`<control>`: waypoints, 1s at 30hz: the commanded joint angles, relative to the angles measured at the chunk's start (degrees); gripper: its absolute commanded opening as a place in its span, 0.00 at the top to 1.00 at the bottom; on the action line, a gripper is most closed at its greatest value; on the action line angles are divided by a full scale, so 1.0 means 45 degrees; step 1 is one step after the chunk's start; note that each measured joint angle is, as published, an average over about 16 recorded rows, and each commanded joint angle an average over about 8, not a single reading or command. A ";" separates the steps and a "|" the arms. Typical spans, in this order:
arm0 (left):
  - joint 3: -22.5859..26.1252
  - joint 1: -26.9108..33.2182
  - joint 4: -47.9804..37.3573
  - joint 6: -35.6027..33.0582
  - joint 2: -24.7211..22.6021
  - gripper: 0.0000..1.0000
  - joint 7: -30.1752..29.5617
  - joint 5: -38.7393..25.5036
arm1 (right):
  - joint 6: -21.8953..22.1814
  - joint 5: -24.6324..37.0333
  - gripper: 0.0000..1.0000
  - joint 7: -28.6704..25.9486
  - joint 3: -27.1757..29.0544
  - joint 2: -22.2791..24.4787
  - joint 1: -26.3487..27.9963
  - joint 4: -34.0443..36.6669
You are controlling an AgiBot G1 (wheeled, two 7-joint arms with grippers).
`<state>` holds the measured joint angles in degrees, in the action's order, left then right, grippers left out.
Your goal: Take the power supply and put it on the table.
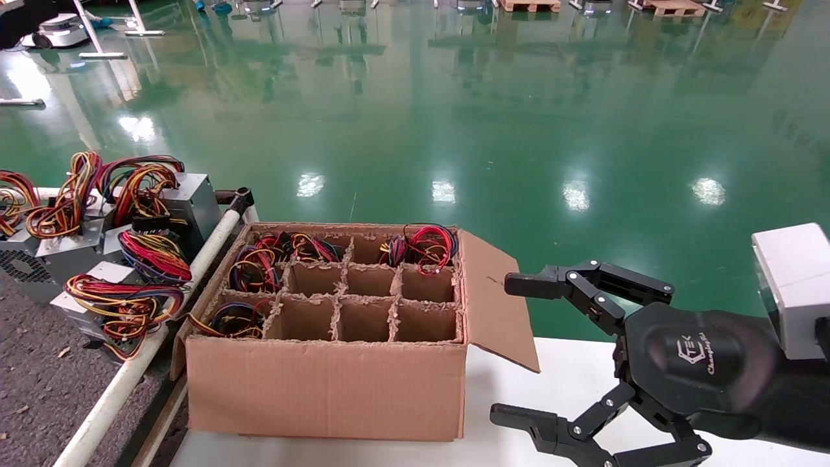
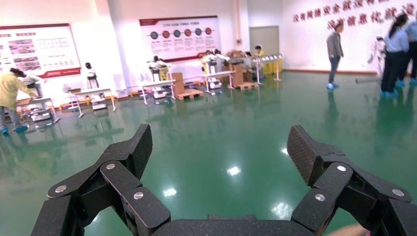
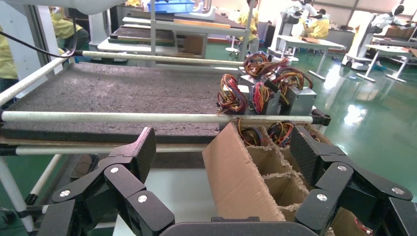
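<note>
The power supply sits in the far right cell of the divided cardboard box [image 1: 324,383]; only its red, black and blue wire bundle [image 1: 423,246] shows, the body is hidden. My right gripper [image 1: 507,348] hovers open and empty over the white tabletop to the right of the box, fingers pointing at the box's open flap [image 3: 236,177]. In its own wrist view the right gripper [image 3: 222,147] frames the flap. The table [image 1: 39,363], dark grey and speckled, lies left of the box behind a white rail [image 1: 130,370]. My left gripper [image 2: 220,142] is open, with only green floor before it.
Four more wire bundles [image 1: 259,263] fill left cells of the box; the other cells show bare cardboard. Several grey power supplies [image 1: 188,201] with orange-yellow wires stand on the table's far part. In the right wrist view the table [image 3: 113,88] stretches bare behind its rail [image 3: 147,117] except for the power supplies at its right end.
</note>
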<state>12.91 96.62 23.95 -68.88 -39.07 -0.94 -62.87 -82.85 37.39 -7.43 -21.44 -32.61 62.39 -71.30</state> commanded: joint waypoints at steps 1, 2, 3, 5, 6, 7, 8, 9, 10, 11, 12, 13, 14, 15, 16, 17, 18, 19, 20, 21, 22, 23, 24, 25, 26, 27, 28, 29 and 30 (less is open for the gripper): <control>-0.0107 0.0135 -0.0346 0.0388 -0.0294 0.00 -0.0160 0.0145 | 0.0000 0.0000 0.00 0.0000 0.0000 0.0000 0.0000 0.0000; -0.0116 0.0201 -0.0469 0.0470 -0.0406 0.00 -0.0129 0.0157 | 0.0000 0.0000 0.00 0.0000 0.0000 0.0000 0.0000 0.0000; -0.0128 0.0263 -0.0591 0.0551 -0.0516 0.00 -0.0084 0.0172 | 0.0000 0.0000 0.00 0.0000 0.0000 0.0000 0.0000 0.0000; -0.0148 0.0385 -0.0833 0.0749 -0.0730 0.00 0.0055 0.0185 | 0.0000 0.0000 0.00 0.0000 0.0000 0.0000 0.0000 0.0000; -0.0152 0.0450 -0.0953 0.0879 -0.0843 0.00 0.0152 0.0174 | 0.0000 0.0000 0.00 0.0000 0.0000 0.0000 0.0000 0.0000; -0.0147 0.0521 -0.1074 0.1022 -0.0961 0.00 0.0263 0.0148 | 0.0000 0.0000 0.00 0.0000 0.0000 0.0000 0.0000 0.0000; -0.0127 0.0604 -0.1182 0.1181 -0.1081 0.00 0.0418 0.0093 | 0.0000 0.0000 0.00 0.0000 0.0000 0.0000 0.0000 0.0000; -0.0102 0.0693 -0.1295 0.1354 -0.1215 0.00 0.0593 0.0030 | 0.0000 0.0000 0.00 0.0000 0.0000 0.0000 0.0000 0.0000; -0.0077 0.0786 -0.1426 0.1534 -0.1363 0.00 0.0757 -0.0031 | 0.0000 0.0000 0.00 0.0000 0.0000 0.0000 0.0000 0.0000; -0.0043 0.0897 -0.1570 0.1732 -0.1522 0.00 0.0943 -0.0107 | 0.0000 0.0000 0.00 0.0000 0.0000 0.0000 0.0000 0.0000; -0.0004 0.1018 -0.1721 0.1946 -0.1696 0.00 0.1146 -0.0192 | 0.0000 0.0000 0.00 0.0000 0.0000 0.0000 0.0000 0.0000; 0.0030 0.1145 -0.1887 0.2160 -0.1875 0.00 0.1338 -0.0267 | 0.0000 0.0000 0.00 0.0000 0.0000 0.0000 0.0000 0.0000; 0.0069 0.1288 -0.2067 0.2397 -0.2068 0.00 0.1549 -0.0351 | 0.0000 0.0000 0.00 0.0000 -0.0001 0.0000 0.0000 0.0000; 0.0108 0.1439 -0.2252 0.2651 -0.2272 0.00 0.1769 -0.0435 | 0.0000 0.0000 0.00 0.0000 -0.0001 0.0000 0.0000 0.0000; 0.0139 0.1591 -0.2447 0.2914 -0.2477 0.00 0.1969 -0.0506 | 0.0000 0.0000 0.00 0.0000 -0.0001 0.0000 0.0000 0.0000; 0.0165 0.1758 -0.2655 0.3215 -0.2691 0.00 0.2164 -0.0572 | 0.0000 0.0000 0.00 0.0000 -0.0001 0.0000 0.0000 0.0000; 0.0189 0.1932 -0.2859 0.3540 -0.2907 0.00 0.2356 -0.0634 | 0.0000 0.0000 0.00 0.0000 -0.0001 0.0000 0.0000 0.0000; 0.0204 0.2104 -0.3063 0.3890 -0.3121 0.00 0.2521 -0.0683 | 0.0000 0.0000 0.00 0.0000 -0.0001 0.0000 0.0000 0.0000; 0.0213 0.2290 -0.3269 0.4294 -0.3349 0.00 0.2672 -0.0723 | 0.0000 0.0000 0.00 0.0000 -0.0001 0.0000 0.0000 0.0000; 0.0218 0.2481 -0.3461 0.4719 -0.3584 0.00 0.2811 -0.0757 | 0.0000 -0.0001 0.00 0.0000 -0.0001 0.0000 0.0000 0.0000; 0.0214 0.2666 -0.3637 0.5146 -0.3812 0.00 0.2924 -0.0777 | 0.0000 -0.0001 0.00 0.0000 -0.0001 0.0000 0.0000 0.0000; 0.0205 0.2854 -0.3804 0.5577 -0.4043 0.00 0.3021 -0.0786 | 0.0000 -0.0001 0.00 0.0000 -0.0001 0.0000 0.0000 0.0000; 0.0194 0.3040 -0.3952 0.5994 -0.4269 0.00 0.3108 -0.0789 | 0.0000 -0.0001 0.00 0.0000 -0.0001 0.0000 0.0000 0.0000; 0.0179 0.3211 -0.4078 0.6370 -0.4476 0.00 0.3178 -0.0785 | 0.0000 -0.0001 0.00 0.0000 -0.0001 0.0000 0.0000 0.0000; 0.0161 0.3374 -0.4192 0.6712 -0.4670 0.00 0.3241 -0.0773 | 0.0000 -0.0001 0.00 0.0000 -0.0001 0.0000 0.0000 0.0000; 0.0142 0.3520 -0.4283 0.6997 -0.4842 0.00 0.3295 -0.0756 | 0.0000 -0.0001 0.00 0.0000 -0.0001 0.0000 0.0000 0.0000; 0.0121 0.3640 -0.4352 0.7198 -0.4977 0.00 0.3334 -0.0733 | 0.0000 -0.0001 0.00 0.0000 -0.0001 0.0000 0.0000 0.0000; 0.0102 0.3754 -0.4425 0.7387 -0.5108 0.00 0.3369 -0.0712 | 0.0001 -0.0001 0.00 0.0001 -0.0001 0.0001 0.0000 0.0001; 0.0086 0.3841 -0.4475 0.7526 -0.5210 0.00 0.3396 -0.0690 | 0.0001 -0.0002 0.00 0.0001 -0.0001 0.0001 -0.0001 0.0001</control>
<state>13.41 112.65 4.94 -36.78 -61.45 13.82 -65.79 -82.84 37.37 -7.42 -21.44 -32.61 62.39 -71.30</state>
